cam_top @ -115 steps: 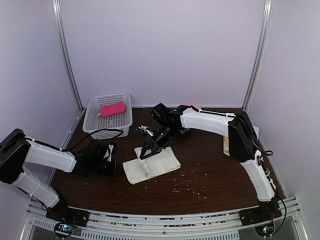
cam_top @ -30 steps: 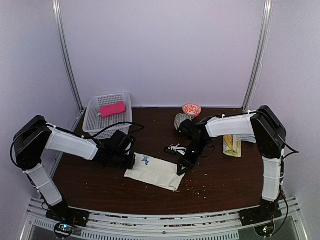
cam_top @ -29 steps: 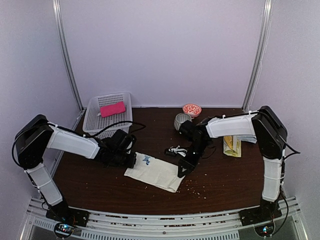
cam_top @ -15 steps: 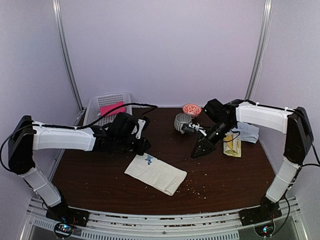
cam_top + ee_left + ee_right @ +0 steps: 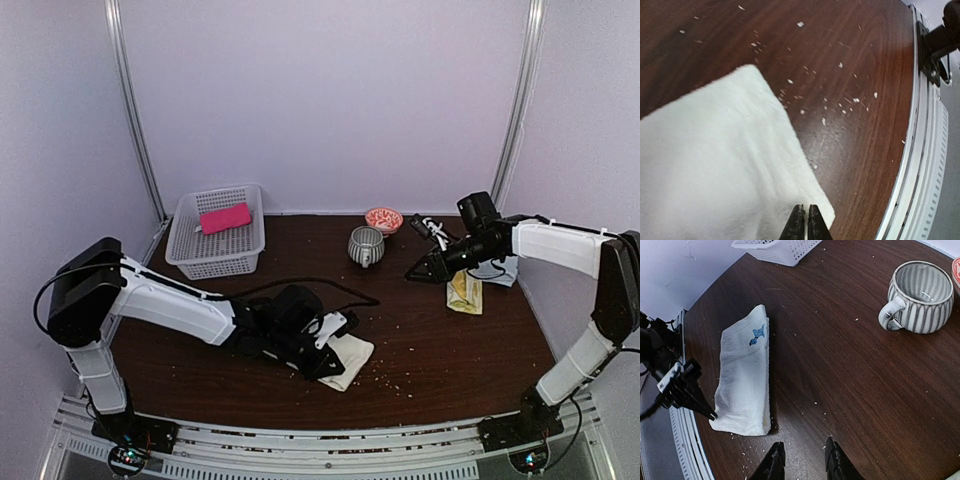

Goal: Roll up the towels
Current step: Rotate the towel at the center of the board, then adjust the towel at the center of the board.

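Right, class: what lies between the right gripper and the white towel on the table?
Nothing but bare, crumb-flecked tabletop separates the right gripper from the white towel. The right wrist view shows this most clearly.

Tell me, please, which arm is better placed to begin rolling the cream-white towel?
Probably the left. The left gripper, shut, sits right at a corner of the cream-white towel, low against the cloth. The right gripper hangs open beside the mug, well away from that towel.
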